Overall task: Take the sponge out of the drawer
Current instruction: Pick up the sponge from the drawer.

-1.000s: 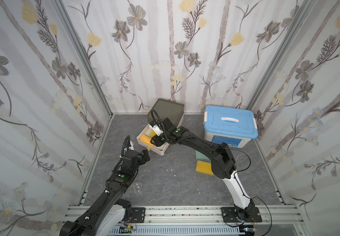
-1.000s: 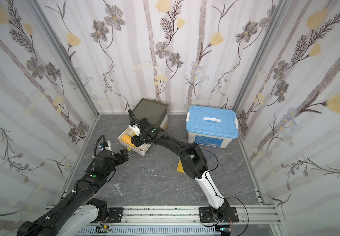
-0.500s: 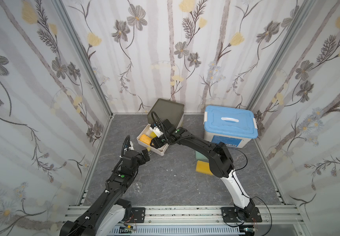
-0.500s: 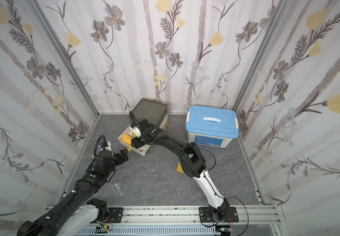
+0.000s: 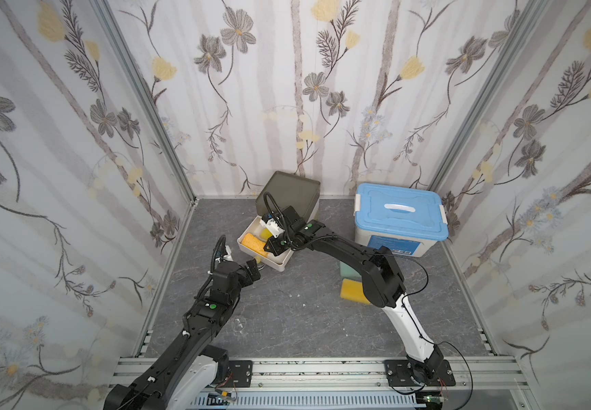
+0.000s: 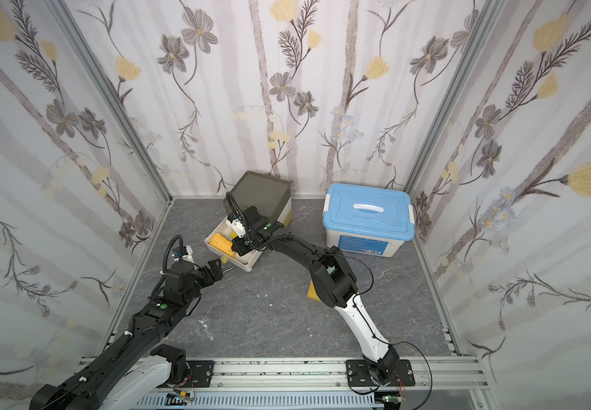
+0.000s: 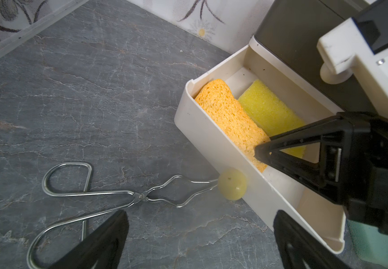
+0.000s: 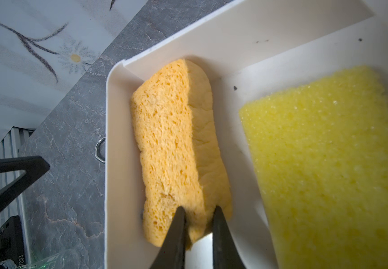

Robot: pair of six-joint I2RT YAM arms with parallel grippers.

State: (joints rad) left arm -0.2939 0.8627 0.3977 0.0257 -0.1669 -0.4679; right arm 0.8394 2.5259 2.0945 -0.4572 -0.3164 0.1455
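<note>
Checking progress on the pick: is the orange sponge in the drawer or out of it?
In. The orange sponge lies inside the open drawer, against its wall, the right gripper pinching one end.

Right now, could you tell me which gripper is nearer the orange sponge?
Right: the right gripper pinches the orange sponge in the drawer; the left gripper stands open outside it.

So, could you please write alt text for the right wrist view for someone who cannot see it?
The right gripper pinches one end of an orange sponge that stands on edge along the wall of an open white drawer. A yellow sponge lies flat beside it; grey tabletop shows outside.
</note>
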